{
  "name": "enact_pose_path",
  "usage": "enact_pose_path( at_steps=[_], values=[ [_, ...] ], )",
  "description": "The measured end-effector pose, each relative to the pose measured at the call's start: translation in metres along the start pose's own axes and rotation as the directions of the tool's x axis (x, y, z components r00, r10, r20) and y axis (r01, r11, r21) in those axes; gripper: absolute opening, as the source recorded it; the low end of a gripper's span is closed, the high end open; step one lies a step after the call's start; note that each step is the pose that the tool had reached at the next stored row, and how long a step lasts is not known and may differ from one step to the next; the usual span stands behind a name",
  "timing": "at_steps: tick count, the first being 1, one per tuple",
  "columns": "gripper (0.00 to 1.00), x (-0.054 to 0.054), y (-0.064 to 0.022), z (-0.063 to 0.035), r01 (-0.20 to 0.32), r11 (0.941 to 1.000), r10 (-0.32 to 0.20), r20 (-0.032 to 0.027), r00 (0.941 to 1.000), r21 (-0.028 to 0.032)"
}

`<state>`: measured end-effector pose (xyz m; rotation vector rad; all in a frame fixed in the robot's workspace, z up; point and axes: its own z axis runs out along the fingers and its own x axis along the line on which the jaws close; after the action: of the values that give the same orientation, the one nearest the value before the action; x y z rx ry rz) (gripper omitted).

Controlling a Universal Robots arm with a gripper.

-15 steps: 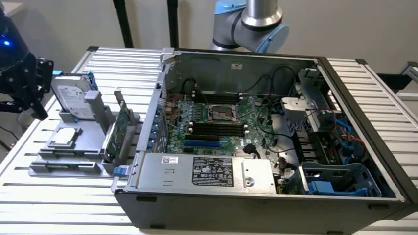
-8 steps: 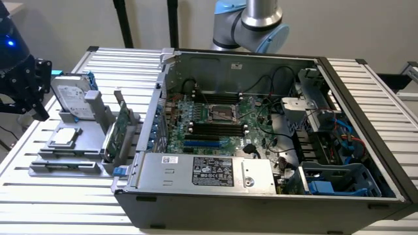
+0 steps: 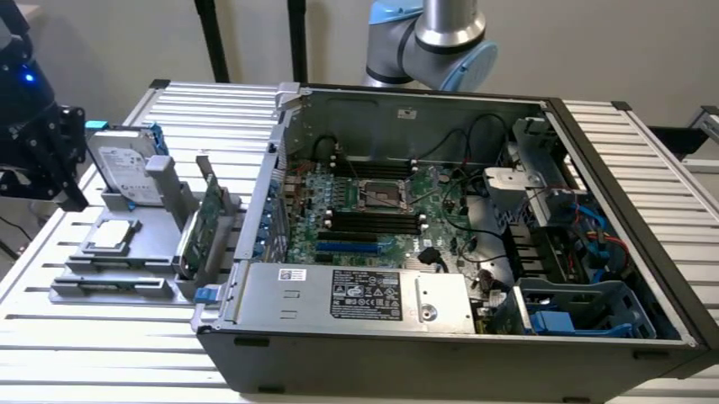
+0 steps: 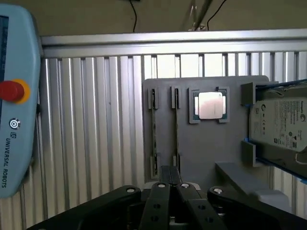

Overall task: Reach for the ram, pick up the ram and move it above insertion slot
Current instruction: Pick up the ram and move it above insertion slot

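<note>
At the exterior view's left we see the grey holder (image 3: 96, 263) on the slatted table (image 3: 101, 345). It carries a hard drive (image 3: 121, 164), a CPU (image 3: 113, 236) and, on the side towards the case, a green card (image 3: 202, 225).

In the wrist view the same holder (image 4: 206, 148) shows its grooves. The ram (image 4: 176, 127) stands on edge in one of them, between a second stick (image 4: 153, 129) and the CPU (image 4: 209, 104), with the drive (image 4: 280, 124) beyond that. The hand (image 4: 171, 175) sits over one end of the ram. Its fingers (image 4: 160, 201) are drawn narrow, close together, and we see nothing gripped between them. The tips do not touch the board. A pendant (image 4: 17, 96) is well apart from the holder.

Further right in the exterior view stands the open case (image 3: 450, 362), with the arm (image 3: 450, 38) rising behind its far wall. Inside, the slot (image 3: 376, 223) is one of several parallel black ones, between the silver socket (image 3: 379, 195) on the far side and a blue slot (image 3: 348, 247) on the near side.

We judge the work to be in its first step, the reach. The ram sits in its groove, unlifted and well apart from the slot. The grasp calls for the fingers to part just enough to straddle the thin board, squared to its long edge. The lift out of the groove needs to be straight so that the ram does not bind.
</note>
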<state>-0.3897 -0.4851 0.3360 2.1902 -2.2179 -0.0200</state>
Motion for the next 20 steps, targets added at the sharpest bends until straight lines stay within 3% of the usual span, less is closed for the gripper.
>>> enact_pose_path(
  at_steps=[5,11,16,17,18,20],
  values=[
    [0.11,0.000,0.0014,0.0031,0.075,0.9972,-0.075,0.0023,0.9972,0.0010],
    [0.12,0.000,0.0029,0.0039,0.078,0.9969,-0.078,0.0028,0.9969,0.0015],
    [0.36,0.001,0.0036,0.0067,0.078,0.9969,-0.078,0.0026,0.9969,0.0017],
    [0.36,0.002,0.0037,0.0075,0.078,0.9969,-0.078,0.0024,0.9969,0.0018],
    [0.42,0.002,0.0039,0.0093,0.078,0.9969,-0.078,0.0026,0.9969,0.0026],
    [0.42,0.003,0.0046,0.0129,0.078,0.9969,-0.078,0.0025,0.9969,0.0032]
  ],
)
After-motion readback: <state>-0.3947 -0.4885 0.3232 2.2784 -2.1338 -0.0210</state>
